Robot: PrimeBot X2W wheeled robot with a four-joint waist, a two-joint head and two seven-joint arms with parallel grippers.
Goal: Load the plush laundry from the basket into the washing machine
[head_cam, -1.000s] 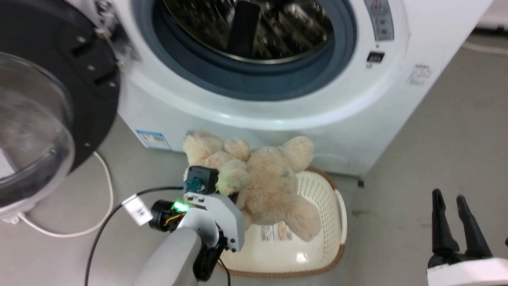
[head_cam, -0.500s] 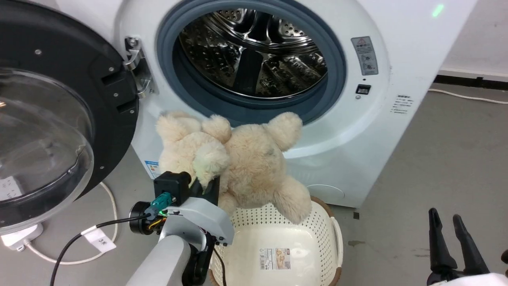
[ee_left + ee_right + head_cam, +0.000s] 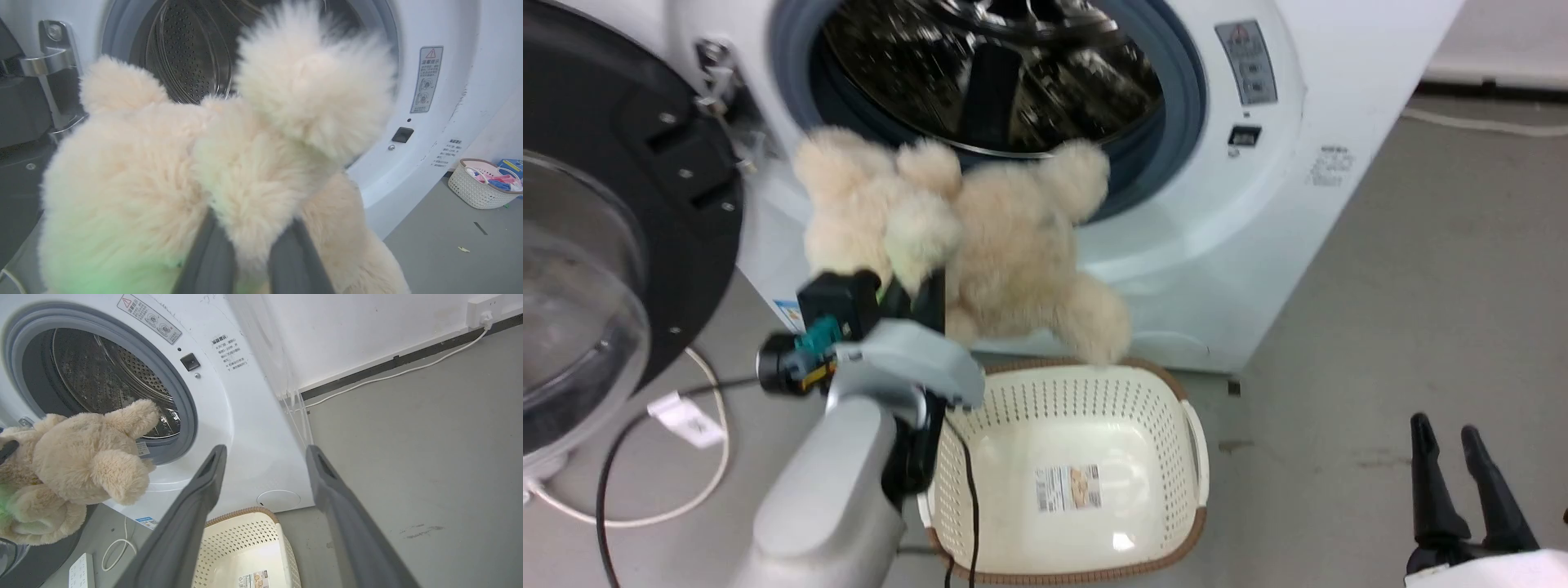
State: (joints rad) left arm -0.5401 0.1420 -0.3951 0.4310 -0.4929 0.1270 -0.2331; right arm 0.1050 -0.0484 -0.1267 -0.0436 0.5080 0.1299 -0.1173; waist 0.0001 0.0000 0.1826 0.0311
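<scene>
A cream-beige shaggy plush bear (image 3: 1005,245) hangs in the air in front of the lower edge of the washing machine's (image 3: 1258,204) open mouth. My left gripper (image 3: 917,287) is shut on one of its limbs from below. In the left wrist view the dark fingers (image 3: 212,257) pinch the plush fur (image 3: 261,171), with the steel drum (image 3: 184,53) just behind. The oval cream basket (image 3: 1013,425) stands on the floor under the bear, with only a label sticker inside. My right gripper (image 3: 1445,429) is open at the lower right, holding nothing. The right wrist view shows this right gripper (image 3: 265,451), the plush bear (image 3: 81,465) and the basket (image 3: 245,531).
The round black-framed glass door (image 3: 605,229) stands swung open on the left. A white cable (image 3: 715,457) and a power strip (image 3: 79,571) lie on the floor below it. Another small basket of colourful items (image 3: 482,183) sits to the machine's right. Grey floor (image 3: 1421,286) stretches to the right.
My left gripper has lifted the plush bear from just above the basket up to the rim of the drum opening. The head camera shifted. The right gripper stayed put.
</scene>
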